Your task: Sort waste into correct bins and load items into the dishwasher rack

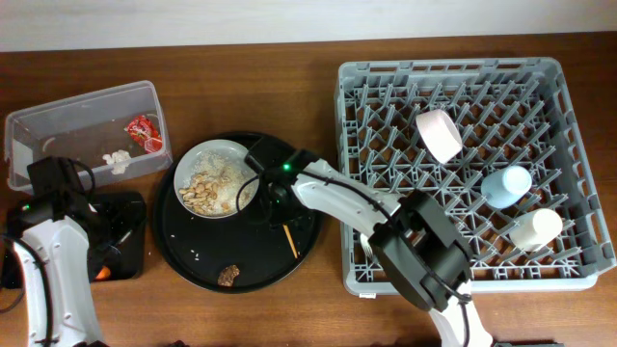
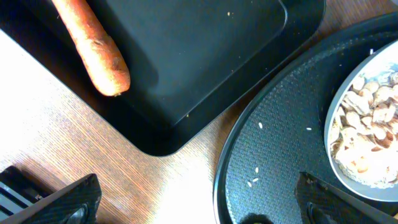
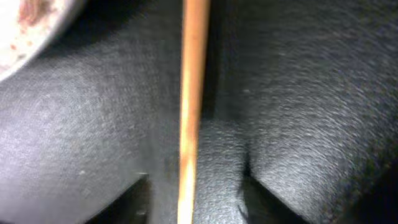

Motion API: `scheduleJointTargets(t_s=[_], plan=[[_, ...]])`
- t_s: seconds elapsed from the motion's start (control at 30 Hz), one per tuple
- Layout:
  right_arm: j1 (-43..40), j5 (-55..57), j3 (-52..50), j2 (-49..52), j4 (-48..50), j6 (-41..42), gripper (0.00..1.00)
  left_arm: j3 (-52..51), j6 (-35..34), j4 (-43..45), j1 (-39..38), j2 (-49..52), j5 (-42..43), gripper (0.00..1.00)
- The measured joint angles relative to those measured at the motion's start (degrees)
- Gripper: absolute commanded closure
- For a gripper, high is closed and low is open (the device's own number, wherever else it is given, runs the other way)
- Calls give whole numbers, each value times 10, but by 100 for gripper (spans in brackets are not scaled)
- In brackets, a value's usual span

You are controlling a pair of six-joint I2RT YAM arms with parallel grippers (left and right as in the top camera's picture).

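The pale round plate (image 1: 214,178) holds beige rice scraps (image 2: 367,124) on the round black tray (image 1: 193,253). My right gripper (image 1: 274,199) is low over that tray, open, its fingers (image 3: 194,199) on either side of a thin orange-brown stick (image 3: 193,93). A brown lump (image 1: 228,275) lies at the tray's front. My left gripper (image 2: 199,208) is open and empty over the table between the two trays. The carrot (image 2: 93,50) lies in the shallow black rectangular tray (image 2: 205,62). The clear tub (image 1: 58,120) holds the red wrapper (image 1: 144,132) and white tissue (image 1: 120,160).
The grey rack (image 1: 569,106) at right holds a pinkish bowl (image 1: 439,135), a light-blue cup (image 1: 506,185) and a cream cup (image 1: 535,229). A few rice grains (image 2: 254,180) lie loose on the round tray. My right arm spans from the rack's front left corner to the tray.
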Motion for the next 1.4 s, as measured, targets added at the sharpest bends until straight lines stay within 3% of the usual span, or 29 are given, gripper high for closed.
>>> scheduleJointTargets(t_s=[0.13,0.23,0.43,0.67,0.93,1.07,1.2,1.4], plan=[[10,12,0,2,-5,3,90,0,0,0,0,0,0,1],[11,12,1,2,-11,16,96,0,0,0,0,0,0,1],[11,9,6,3,-35,31,96,0,0,0,0,0,0,1],[-7,24,59,-9,-134,31,96,0,0,0,0,0,0,1],[-93,53,110,-142,-229,31,96,0,0,0,0,0,0,1],[-148,64,113,-162,-291,28,96,0,0,0,0,0,0,1],[-187,64,98,-162,-299,10,96,0,0,0,0,0,0,1],[-184,56,39,-162,-275,-4,94,0,0,1,0,0,0,1]])
